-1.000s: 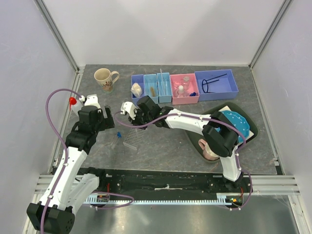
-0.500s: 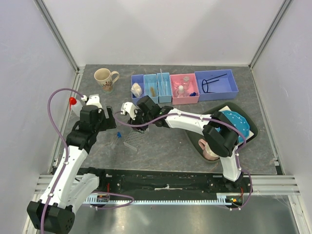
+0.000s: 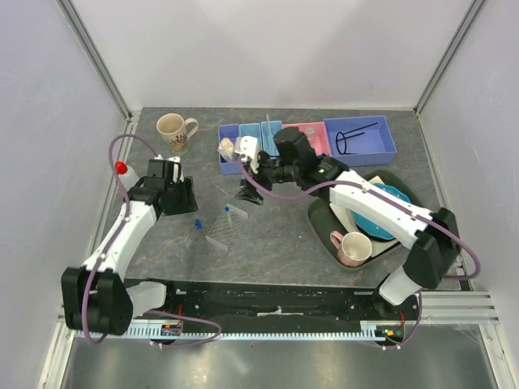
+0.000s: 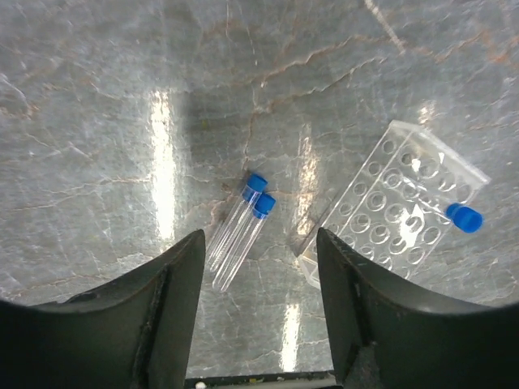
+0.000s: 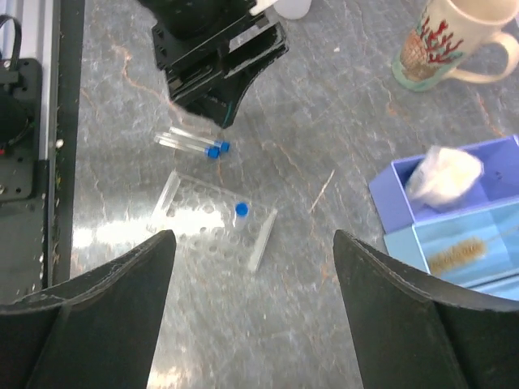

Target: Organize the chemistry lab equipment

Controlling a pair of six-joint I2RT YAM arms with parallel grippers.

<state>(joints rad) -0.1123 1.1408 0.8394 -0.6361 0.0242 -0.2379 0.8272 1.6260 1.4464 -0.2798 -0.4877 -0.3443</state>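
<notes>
Chemistry lab equipment point(image 3: 225, 231) lay in two groups on the grey table point(image 3: 292, 243): some in the row of bins point(image 3: 361, 150) at the upper centre of the top view, some loose at centre left. The right arm point(image 3: 373, 198) reached from the lower right toward the centre, its gripper point(image 5: 253, 243) spread wide and empty above the clear rack point(image 5: 212, 220). The left arm point(image 3: 122, 235) ran up the left side. Its gripper point(image 4: 259, 243) was likewise parted, with nothing between the fingers point(image 4: 174, 308), hanging over the table left of the rack. At right, a dark tray point(image 3: 322, 239) bore a blue dotted plate point(image 3: 375, 228) and a pink mug point(image 3: 354, 248); a beige mug point(image 3: 174, 130) stood at upper left. In the largest bin, at the right end of the row, lay the black wire ring on rod point(image 3: 353, 138). The whitish bag point(image 5: 442, 174) filled the leftmost bin, and an amber stick point(image 5: 458, 258) lay in the one beside it. The red-capped white squeeze bottle point(image 3: 122, 168) showed at the left edge, beside the left arm. One blue-capped tube point(image 4: 464, 217) stood in a corner hole of the rack. Two more blue-capped tubes point(image 4: 239, 231) lay side by side, touching, just left of it.
</notes>
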